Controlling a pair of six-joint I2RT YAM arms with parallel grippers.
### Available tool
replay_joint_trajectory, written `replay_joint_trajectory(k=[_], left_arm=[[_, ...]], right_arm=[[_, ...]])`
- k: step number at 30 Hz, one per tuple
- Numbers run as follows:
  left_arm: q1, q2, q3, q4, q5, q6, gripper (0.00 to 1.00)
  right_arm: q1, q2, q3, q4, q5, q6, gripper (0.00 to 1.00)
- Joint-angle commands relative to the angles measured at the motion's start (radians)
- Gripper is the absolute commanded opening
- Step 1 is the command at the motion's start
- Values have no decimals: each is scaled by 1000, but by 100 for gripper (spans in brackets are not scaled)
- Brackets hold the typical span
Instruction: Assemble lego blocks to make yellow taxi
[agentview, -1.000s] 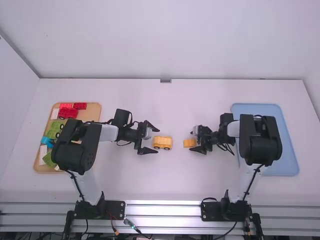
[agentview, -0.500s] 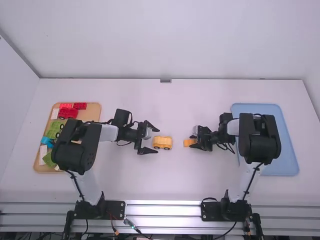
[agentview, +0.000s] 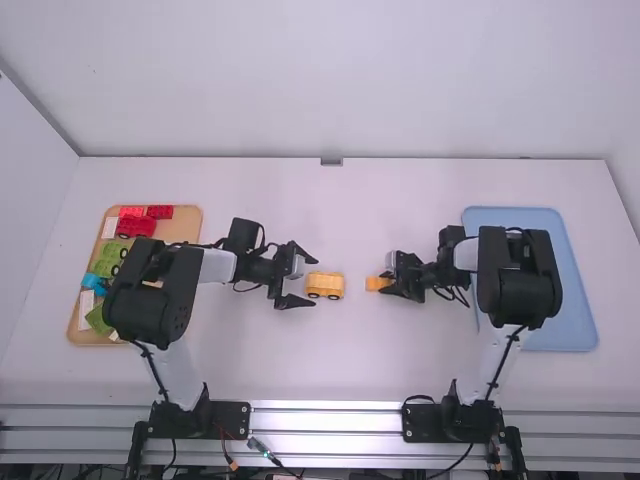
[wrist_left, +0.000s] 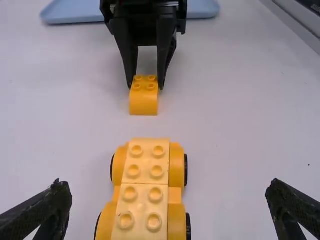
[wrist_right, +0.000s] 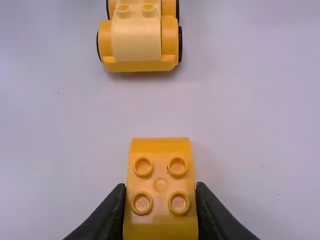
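Yellow taxi (wrist_left: 143, 187) stood near spread left fingers (wrist_left: 49, 212); right fingers (wrist_right: 112, 212) had just clamped a yellow block (wrist_right: 160, 186), probably its next piece.

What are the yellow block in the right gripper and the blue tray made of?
The yellow block in the right gripper looks like slightly glossy plastic: crisp moulded studs, soft sheen. The blue tray seems smooth and matte, likely plastic from its even colour and rounded corners, though painted metal is possible.
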Motion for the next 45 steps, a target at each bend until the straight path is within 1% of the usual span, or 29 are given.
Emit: replay_joint_trajectory(k=[1, 2, 5, 6, 8, 9, 10, 11, 14, 15, 16, 18, 19, 20, 21, 22, 27, 32, 33, 34, 35, 36, 37, 38, 40, 41, 44, 45], left_arm=[[-5, 8, -7, -5, 4, -2, 99], [-4, 8, -6, -5, 3, -3, 99], [-5, 8, -7, -5, 4, -3, 99], [-4, 8, -7, -5, 3, -3, 99], [-5, 8, -7, -5, 4, -3, 99], [-5, 8, -7, -5, 4, -3, 99], [-2, 8, -7, -5, 4, -3, 99], [-4, 8, -7, -5, 5, -3, 99], [-2, 8, -7, -5, 4, -3, 99], [-5, 8, -7, -5, 4, -3, 99], [-5, 8, -7, -5, 4, -3, 99], [-4, 8, -7, -5, 4, -3, 99], [-5, 8, -7, -5, 4, -3, 99], [-5, 8, -7, -5, 4, -3, 99], [-2, 8, -7, -5, 5, -3, 99], [-2, 8, -7, -5, 4, -3, 99], [-5, 8, -7, -5, 4, -3, 99], [-2, 8, -7, -5, 4, -3, 99], [-3, 8, -7, -5, 4, -3, 99], [-4, 8, -7, -5, 4, -3, 99], [-5, 8, -7, -5, 4, -3, 99], [-2, 8, -7, -5, 5, -3, 99], [-2, 8, -7, -5, 5, -3, 99], [-5, 8, -7, -5, 4, -3, 99], [-2, 8, -7, -5, 4, -3, 99], [-4, 8, -7, -5, 4, -4, 99], [-3, 8, -7, -5, 0, -7, 99], [-5, 8, -7, -5, 1, -7, 99]], right_arm=[[4, 16, 15, -2, 2, 27, 34], [4, 16, 15, -2, 9, 26, 38], [5, 16, 15, -3, 11, 26, 38], [5, 16, 15, -3, 11, 27, 37], [4, 16, 15, -3, 11, 27, 29], [5, 16, 15, -3, 12, 27, 29], [4, 16, 15, -5, 12, 27, 30], [4, 16, 15, -5, 12, 27, 35], [4, 16, 15, -5, 12, 27, 40], [4, 16, 15, -5, 11, 27, 46], [4, 16, 15, -5, 11, 27, 48], [4, 16, 15, -3, 12, 38, 71], [4, 16, 15, -3, 12, 43, 74], [4, 16, 15, -2, 13, 43, 81], [4, 16, 15, -4, 11, 42, 98], [4, 16, 15, -4, 12, 42, 99], [11, 16, 15, -1, 13, 57, 99], [41, 16, 15, 6, 43, 57, 99], [48, 16, 15, 8, 49, 57, 96], [50, 16, 15, 11, 51, 58, 92], [60, 16, 15, 19, 62, 58, 75], [63, 16, 15, 22, 65, 58, 66], [66, 16, 15, 21, 64, 58, 59], [71, 16, 15, 22, 64, 58, 50], [71, 16, 15, 24, 65, 63, 47], [67, 16, 15, 30, 65, 87, 44], [58, 16, 15, 50, 66, 134, 46], [54, 16, 15, 51, 64, 136, 49]])
